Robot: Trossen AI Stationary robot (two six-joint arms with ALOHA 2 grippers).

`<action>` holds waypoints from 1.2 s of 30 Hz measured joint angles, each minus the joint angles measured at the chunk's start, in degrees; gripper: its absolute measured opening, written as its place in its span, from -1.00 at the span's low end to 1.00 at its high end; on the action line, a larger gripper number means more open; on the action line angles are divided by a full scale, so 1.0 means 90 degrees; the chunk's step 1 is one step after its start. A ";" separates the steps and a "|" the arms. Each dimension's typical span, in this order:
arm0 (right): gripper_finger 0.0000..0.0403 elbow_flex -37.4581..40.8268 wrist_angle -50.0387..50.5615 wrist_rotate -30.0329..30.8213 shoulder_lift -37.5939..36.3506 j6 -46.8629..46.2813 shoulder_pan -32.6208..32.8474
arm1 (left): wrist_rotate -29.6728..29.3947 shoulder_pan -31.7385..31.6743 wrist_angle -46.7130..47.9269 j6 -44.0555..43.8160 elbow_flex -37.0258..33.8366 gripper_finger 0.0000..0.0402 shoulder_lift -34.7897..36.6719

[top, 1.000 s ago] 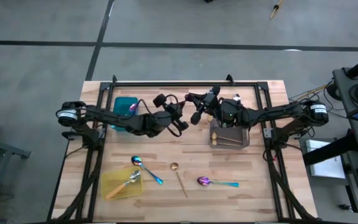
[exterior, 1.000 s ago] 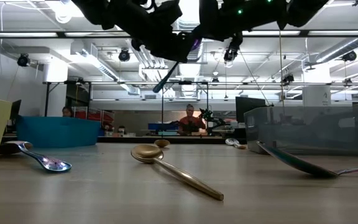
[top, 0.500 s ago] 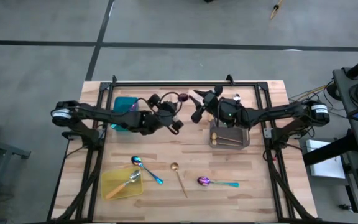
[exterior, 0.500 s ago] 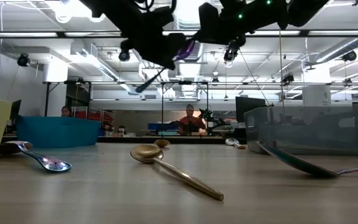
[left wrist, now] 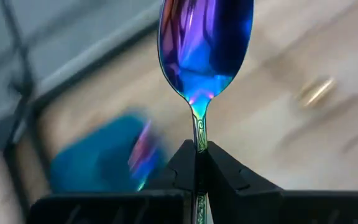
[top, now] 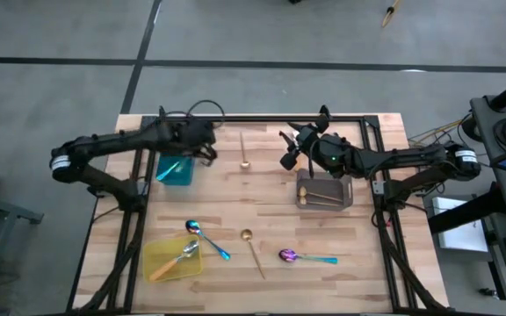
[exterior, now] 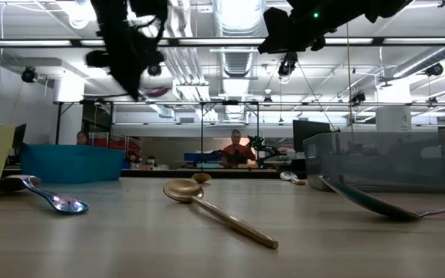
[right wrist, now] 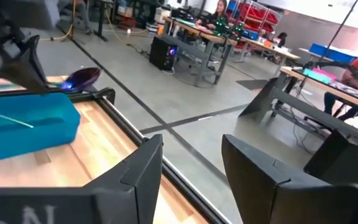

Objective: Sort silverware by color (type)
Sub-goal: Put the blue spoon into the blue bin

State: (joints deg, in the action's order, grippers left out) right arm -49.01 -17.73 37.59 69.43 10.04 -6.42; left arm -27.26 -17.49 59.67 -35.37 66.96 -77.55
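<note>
Iridescent blue-purple spoon pinched by its neck between the closed fingers of the left gripper, bowl outward, held in the air near the teal tray, well above its rim. Inside the teal tray, one teal handle visible. In the yellow tray, well apart from the teal tray, a silver spoon with an orange handle. In the grey tray, thin gold spoons lying across its floor. Loose on the tabletop: a blue-purple spoon with teal handle touching the yellow tray's corner, a gold spoon near it, another blue-purple spoon farther along, and a gold spoon between the teal and grey trays. Left arm stretched over the teal tray. Right gripper raised above the tabletop beside the grey tray, fingers partly open, holding nothing.
</note>
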 joint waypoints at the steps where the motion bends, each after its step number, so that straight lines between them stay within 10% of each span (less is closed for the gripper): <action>1: -0.23 0.0000 0.0008 -0.0002 0.0000 0.0000 0.0001 | 0.0225 -0.0182 0.0539 -0.0014 0.0103 -1.00 -0.0042; 14: -0.24 0.0000 0.0129 -0.0003 0.0000 0.0134 0.0001 | 0.1503 -0.1832 0.2933 0.1598 0.0212 -1.00 -0.0855; 36: -0.25 0.0000 0.0157 -0.0003 0.0000 0.0291 0.0001 | 0.2109 -0.2644 0.2588 0.2600 -0.0280 -1.00 -0.2122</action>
State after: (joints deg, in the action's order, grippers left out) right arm -49.01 -16.31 37.56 69.43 12.67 -6.42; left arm -8.27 -41.29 82.96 -11.97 64.45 -96.65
